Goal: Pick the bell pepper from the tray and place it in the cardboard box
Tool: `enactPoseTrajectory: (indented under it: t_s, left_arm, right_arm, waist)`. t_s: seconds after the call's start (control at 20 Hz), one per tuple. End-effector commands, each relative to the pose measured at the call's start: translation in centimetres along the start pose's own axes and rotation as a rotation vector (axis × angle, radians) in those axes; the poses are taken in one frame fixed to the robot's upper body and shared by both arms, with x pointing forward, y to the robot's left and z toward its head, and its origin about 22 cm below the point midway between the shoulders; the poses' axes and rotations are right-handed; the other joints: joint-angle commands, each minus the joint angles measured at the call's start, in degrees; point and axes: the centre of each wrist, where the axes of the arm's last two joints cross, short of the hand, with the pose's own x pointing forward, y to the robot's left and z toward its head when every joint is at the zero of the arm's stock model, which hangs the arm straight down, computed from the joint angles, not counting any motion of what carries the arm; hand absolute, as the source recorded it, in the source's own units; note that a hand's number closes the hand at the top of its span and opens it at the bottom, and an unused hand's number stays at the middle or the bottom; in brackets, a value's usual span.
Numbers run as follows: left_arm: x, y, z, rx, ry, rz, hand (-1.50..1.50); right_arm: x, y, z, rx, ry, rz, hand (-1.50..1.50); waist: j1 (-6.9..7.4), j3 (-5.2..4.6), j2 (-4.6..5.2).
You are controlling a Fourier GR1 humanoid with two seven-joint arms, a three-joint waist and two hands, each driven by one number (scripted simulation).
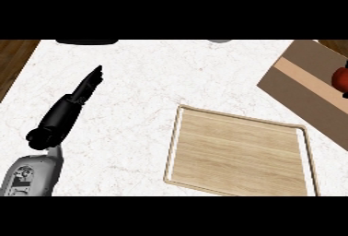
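Note:
A wooden tray (238,152) lies on the white counter at the lower right, with nothing on it. The cardboard box (302,85) sits at the right edge, tilted. A red bell pepper (340,77) shows over the box at the view's right border, partly cut off. A dark shape just below the pepper is a finger of my right hand. My left hand (85,90) rests at the left with straight fingers pointing up, far from the tray. The right hand shows only as bits of black fingers around the pepper.
A dark object (87,42) and a grey one (219,41) peek in at the counter's far edge. Wooden floor (14,60) shows past the counter's left side.

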Motion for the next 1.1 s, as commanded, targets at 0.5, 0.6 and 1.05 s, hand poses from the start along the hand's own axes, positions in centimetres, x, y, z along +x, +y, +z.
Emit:
enactPoseTrajectory:
  t_s: [0.5, 0.6, 1.05]
  left_arm:
    - [-0.1, 0.4, 0.5, 0.011, 0.009, 0.000, 0.00]
    - [-0.7, 0.3, 0.9, 0.018, 0.002, 0.005, 0.00]
    - [0.8, -0.1, -0.3, 0.003, -0.011, -0.008, 0.00]
  right_arm:
    - [-1.6, 0.5, -0.6, -0.221, -0.419, -0.748, -1.50]
    - [-2.4, 0.1, -0.2, -0.267, -0.398, -0.928, -1.50]
    - [-8.8, -2.3, 4.2, -0.438, -0.239, -1.168, -1.50]
  waist:
    - [-0.58, 0.34, -0.45]
    - [-0.79, 0.18, -0.37]
    - [0.72, 0.23, 0.51]
